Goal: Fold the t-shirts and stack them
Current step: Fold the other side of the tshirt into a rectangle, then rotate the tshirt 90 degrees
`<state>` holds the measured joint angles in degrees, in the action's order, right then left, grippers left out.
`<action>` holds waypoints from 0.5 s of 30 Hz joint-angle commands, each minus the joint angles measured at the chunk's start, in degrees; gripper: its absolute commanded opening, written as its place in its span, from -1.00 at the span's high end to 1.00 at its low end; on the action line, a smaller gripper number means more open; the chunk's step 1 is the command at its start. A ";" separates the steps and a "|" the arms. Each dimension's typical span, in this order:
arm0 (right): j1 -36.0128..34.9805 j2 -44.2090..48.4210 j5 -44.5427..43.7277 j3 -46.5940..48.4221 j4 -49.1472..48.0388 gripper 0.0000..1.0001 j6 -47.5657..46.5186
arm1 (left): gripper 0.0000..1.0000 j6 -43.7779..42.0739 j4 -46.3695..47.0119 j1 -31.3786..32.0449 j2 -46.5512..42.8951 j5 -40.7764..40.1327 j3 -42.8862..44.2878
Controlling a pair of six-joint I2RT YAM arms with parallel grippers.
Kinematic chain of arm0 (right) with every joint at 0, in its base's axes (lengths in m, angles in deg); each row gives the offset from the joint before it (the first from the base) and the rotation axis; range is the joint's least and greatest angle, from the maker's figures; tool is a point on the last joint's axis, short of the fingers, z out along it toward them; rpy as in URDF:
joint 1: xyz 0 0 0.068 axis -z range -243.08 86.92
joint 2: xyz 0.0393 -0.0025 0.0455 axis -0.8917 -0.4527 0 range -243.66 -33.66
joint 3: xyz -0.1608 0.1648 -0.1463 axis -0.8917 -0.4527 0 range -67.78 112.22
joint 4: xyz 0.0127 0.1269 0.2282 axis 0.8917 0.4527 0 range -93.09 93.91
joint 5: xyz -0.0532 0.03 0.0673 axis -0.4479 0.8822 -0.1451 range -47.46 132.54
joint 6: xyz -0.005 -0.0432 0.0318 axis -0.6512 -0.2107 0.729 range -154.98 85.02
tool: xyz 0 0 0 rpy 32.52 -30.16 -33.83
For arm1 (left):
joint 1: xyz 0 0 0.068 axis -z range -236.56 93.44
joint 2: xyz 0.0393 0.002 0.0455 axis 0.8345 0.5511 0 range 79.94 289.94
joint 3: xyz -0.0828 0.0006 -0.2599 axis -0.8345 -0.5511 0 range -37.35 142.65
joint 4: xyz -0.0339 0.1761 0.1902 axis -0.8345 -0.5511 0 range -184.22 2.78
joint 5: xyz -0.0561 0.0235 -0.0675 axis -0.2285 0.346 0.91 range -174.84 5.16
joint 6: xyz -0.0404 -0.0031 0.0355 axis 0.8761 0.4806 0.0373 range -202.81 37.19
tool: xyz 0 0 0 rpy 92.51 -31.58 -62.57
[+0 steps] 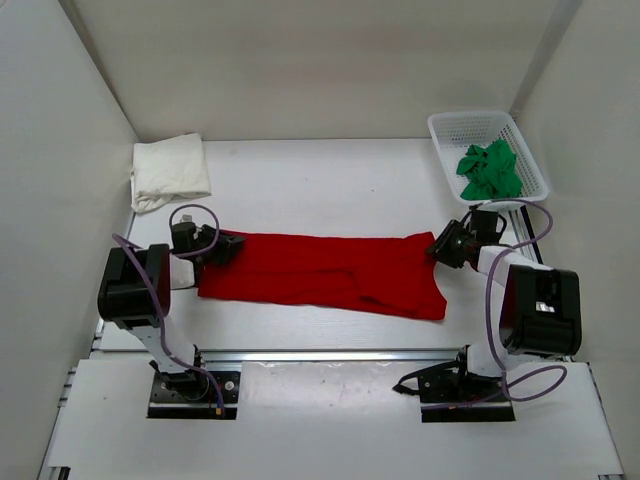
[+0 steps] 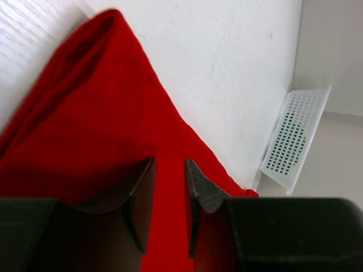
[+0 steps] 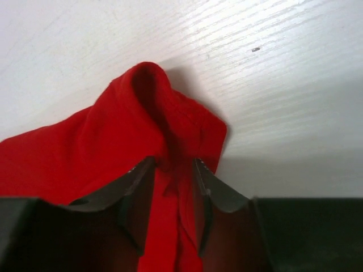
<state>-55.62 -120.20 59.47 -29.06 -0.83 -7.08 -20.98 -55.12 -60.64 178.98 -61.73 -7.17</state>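
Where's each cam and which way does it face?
Top external: above, behind the bases, facing down on the table; left arm and right arm show.
Left wrist: on left arm, facing along the red t-shirt toward the basket; own jaws show.
Right wrist: on right arm, facing the shirt's bunched end; own jaws show.
Shared: all see the red t-shirt.

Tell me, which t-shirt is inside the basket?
The green t-shirt, crumpled in the white mesh basket at the far right. The red t-shirt lies spread out in the middle; the cream t-shirt sits folded far left.
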 commanded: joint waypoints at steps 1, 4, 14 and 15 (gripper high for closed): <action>-0.96 6.63 -2.06 3.81 2.38 0.36 -0.74 | 0.24 1.20 1.22 0.64 -8.40 -0.34 -0.39; -6.12 11.64 -6.89 4.09 5.55 0.31 -1.62 | 0.18 -2.66 -3.25 3.28 -15.70 -1.48 1.28; -23.64 4.57 -6.66 -4.01 -0.77 0.99 1.02 | 0.09 -14.26 -15.31 20.24 -28.55 -2.11 -5.55; -24.07 1.67 -6.82 -3.13 -1.46 0.99 0.93 | 0.09 -14.27 -15.66 22.34 -29.43 -2.46 -6.78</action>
<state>-79.27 -113.08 53.24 -32.64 0.11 -6.56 -31.43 -65.26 -41.60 151.38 -63.59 -9.90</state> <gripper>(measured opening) 0.011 0.454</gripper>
